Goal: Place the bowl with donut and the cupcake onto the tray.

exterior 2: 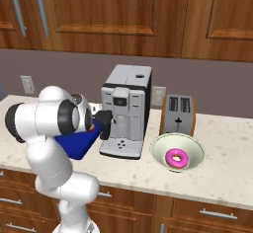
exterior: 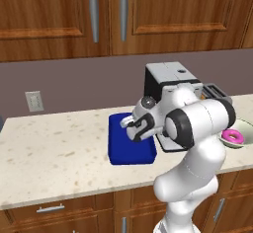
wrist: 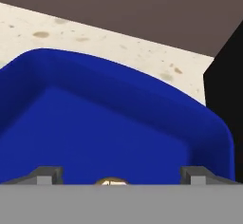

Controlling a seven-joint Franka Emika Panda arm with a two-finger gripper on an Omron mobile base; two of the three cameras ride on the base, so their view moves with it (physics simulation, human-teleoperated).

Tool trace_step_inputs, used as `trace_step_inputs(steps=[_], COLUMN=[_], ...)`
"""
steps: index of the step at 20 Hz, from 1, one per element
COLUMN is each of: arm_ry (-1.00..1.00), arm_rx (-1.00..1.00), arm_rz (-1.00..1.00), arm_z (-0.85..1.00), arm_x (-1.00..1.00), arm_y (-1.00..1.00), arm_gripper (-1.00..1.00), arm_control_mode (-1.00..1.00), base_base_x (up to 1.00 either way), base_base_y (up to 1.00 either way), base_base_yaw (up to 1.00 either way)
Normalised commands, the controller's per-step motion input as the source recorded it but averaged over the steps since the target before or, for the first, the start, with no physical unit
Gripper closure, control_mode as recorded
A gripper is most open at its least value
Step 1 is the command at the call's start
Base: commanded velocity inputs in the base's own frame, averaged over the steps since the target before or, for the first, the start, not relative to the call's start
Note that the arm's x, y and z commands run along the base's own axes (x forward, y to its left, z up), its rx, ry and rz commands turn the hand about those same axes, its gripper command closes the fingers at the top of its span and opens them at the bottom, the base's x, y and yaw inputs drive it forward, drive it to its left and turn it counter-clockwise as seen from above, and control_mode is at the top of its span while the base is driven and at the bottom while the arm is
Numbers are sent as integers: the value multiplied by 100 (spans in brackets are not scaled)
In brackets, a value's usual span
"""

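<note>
The deep-blue tray [exterior: 120, 150] lies on the counter left of the coffee machine. My gripper [exterior: 137, 128] hangs low over its right part. In the hand view the two fingertips [wrist: 47, 174] stand wide apart over the tray floor [wrist: 109, 133]. A small pale sliver [wrist: 110, 182], which looks like the cupcake's top, peeks up between them with room on both sides. The pale bowl [exterior 2: 160, 148] sits on the counter right of the coffee machine, in front of the toaster. The pink donut [exterior 2: 176, 158] lies inside it. The arm is well away from the bowl [exterior: 244, 127].
A grey and black coffee machine [exterior 2: 126, 111] stands right beside the tray, close to my hand. A toaster [exterior 2: 178, 114] sits behind the bowl. Bare speckled counter [exterior: 54, 153] stretches to the left of the tray. Wooden cabinets hang above.
</note>
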Motion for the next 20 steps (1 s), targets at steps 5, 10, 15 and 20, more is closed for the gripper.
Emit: trace_step_inputs(steps=[5, 10, 15, 20], arm_ry=[-6, -3, -2, -1], arm_rx=[0, 0, 0, 0], arm_rz=[0, 0, 0, 0], arm_z=[47, 40, 45, 74], arm_x=[0, -23, -48, -47], arm_y=[0, 0, 2, 1], arm_gripper=[-100, -100, -100, -100], arm_control_mode=[-100, -100, -100, -100], base_base_x=[0, 0, 0, 0], base_base_y=[0, 0, 0, 0], base_base_yaw=[0, 0, 0, 0])
